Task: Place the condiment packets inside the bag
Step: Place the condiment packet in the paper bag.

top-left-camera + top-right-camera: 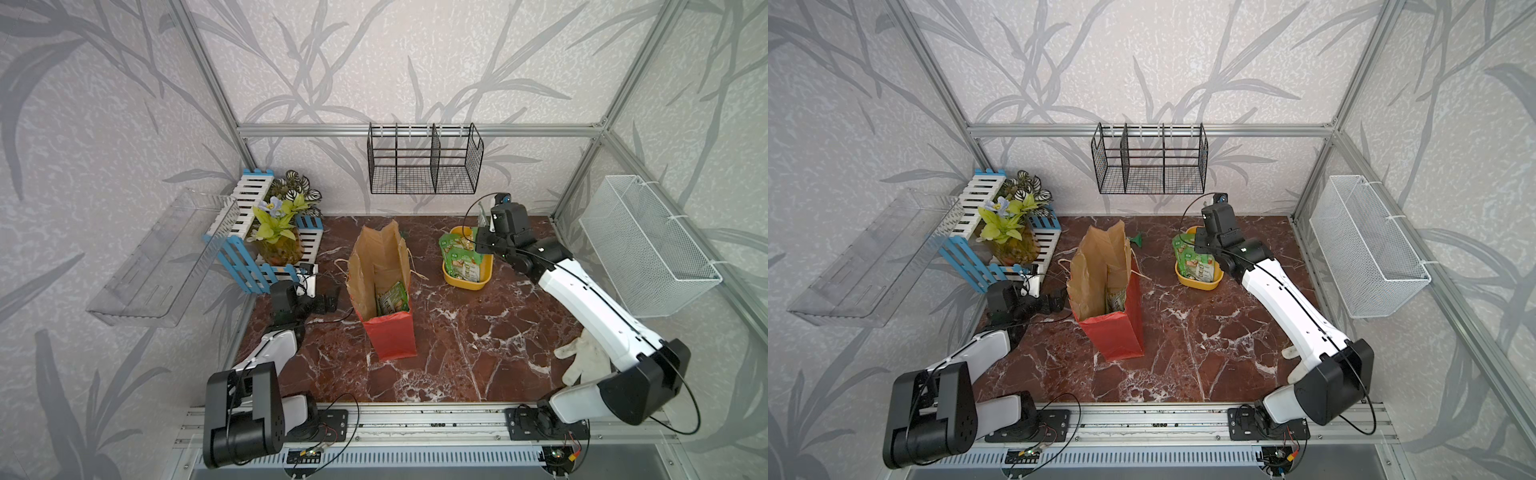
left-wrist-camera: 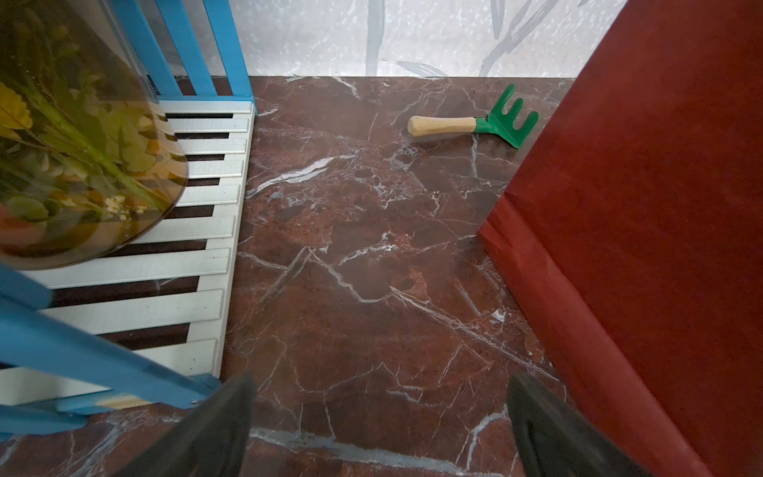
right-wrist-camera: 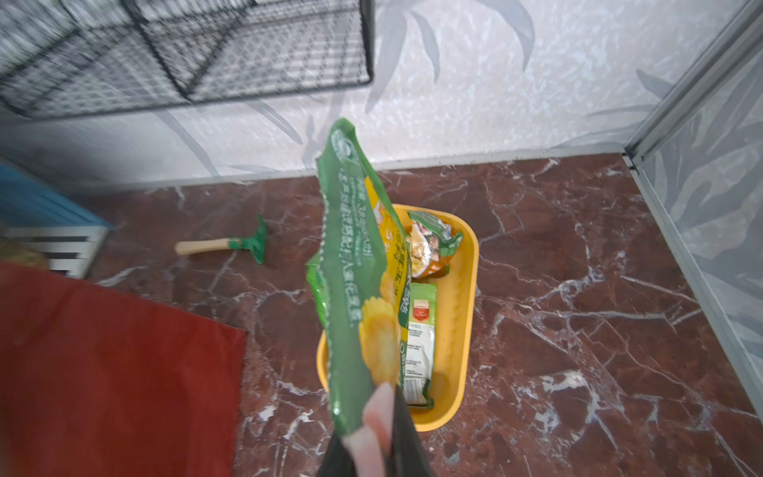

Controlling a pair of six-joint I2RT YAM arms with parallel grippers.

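Condiment packet (image 3: 351, 289) green, glossy, corn picture, pinched by right claw (image 3: 390, 417); left claw (image 2: 382, 396) spread

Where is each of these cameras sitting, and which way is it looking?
Top views: high above the front edge, looking down at the bag, left arm and right arm.
Left wrist: low by the bag, facing the back wall; open left tool shows.
Right wrist: above the yellow tub; right tool shut on a packet.
Shared: both wrist views catch the rake.

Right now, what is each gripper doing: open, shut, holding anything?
Left gripper: jaws open, holding nothing.
Right gripper: jaws shut on a green condiment packet, above the yellow tub.
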